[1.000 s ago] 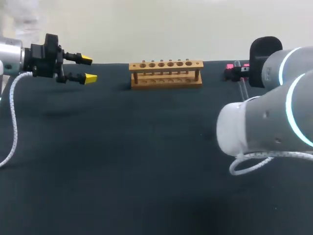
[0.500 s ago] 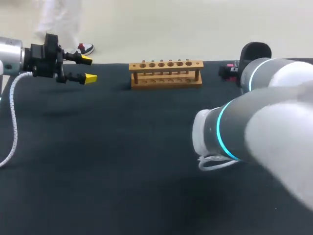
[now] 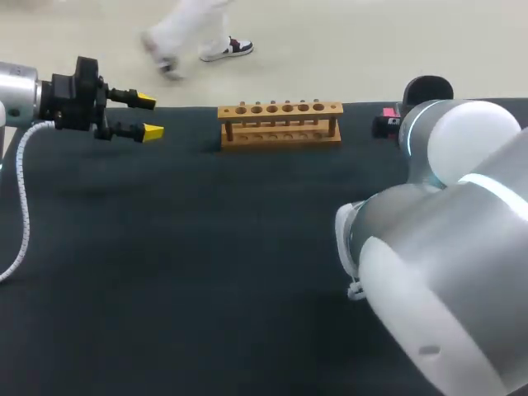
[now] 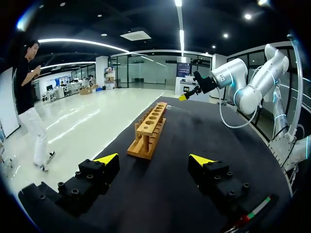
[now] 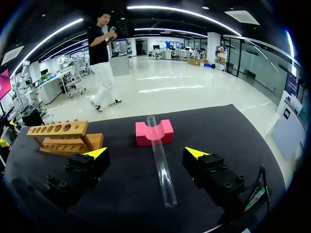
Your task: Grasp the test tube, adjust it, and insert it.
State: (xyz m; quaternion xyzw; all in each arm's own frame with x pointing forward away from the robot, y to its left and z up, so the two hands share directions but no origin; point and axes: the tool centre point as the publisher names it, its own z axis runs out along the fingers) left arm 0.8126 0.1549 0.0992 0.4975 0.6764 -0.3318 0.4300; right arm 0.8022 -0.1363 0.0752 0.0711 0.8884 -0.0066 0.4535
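Both wide open, empty: right end effector (image 5: 146, 153) straddles the tube (image 5: 160, 160), its arm (image 3: 445, 247) swung in closer; left end effector (image 3: 149, 115) hasn't budged.

We see a dark, matte counter (image 3: 190, 264) filling most of the head view. At approx. 2 o'clock from its centre, near the far edge, sits a small pink block (image 3: 388, 111) w/ a groove across its top.
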